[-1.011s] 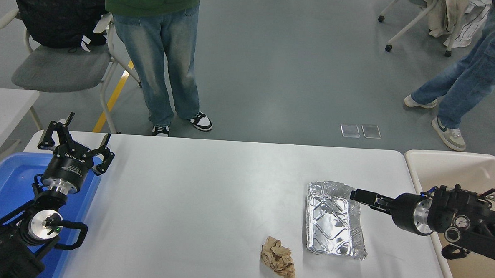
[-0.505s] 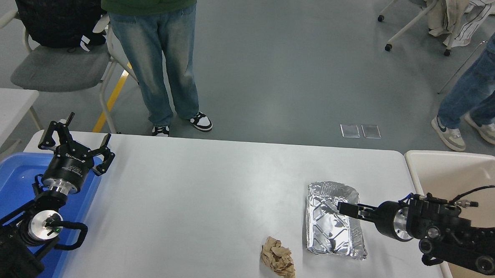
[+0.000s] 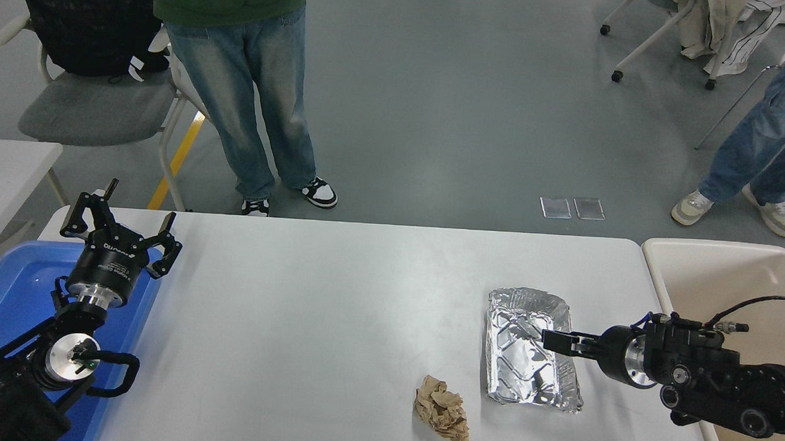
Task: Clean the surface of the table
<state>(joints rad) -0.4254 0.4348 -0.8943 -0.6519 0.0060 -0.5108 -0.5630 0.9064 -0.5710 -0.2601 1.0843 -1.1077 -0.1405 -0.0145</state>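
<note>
Two things lying on the white surface: foil tray, paper ball beside it. Right gripper reaching over tray, fingers' state unclear; left gripper spread wide.

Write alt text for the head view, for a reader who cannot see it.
The robot's right hand reaches over the right rim of a foil tray on the white table surface, with a crumpled brown paper ball lying nearer the camera. The left hand is parked open over a blue bin; a beige bin stands at right, and people stand beyond the table.
</note>
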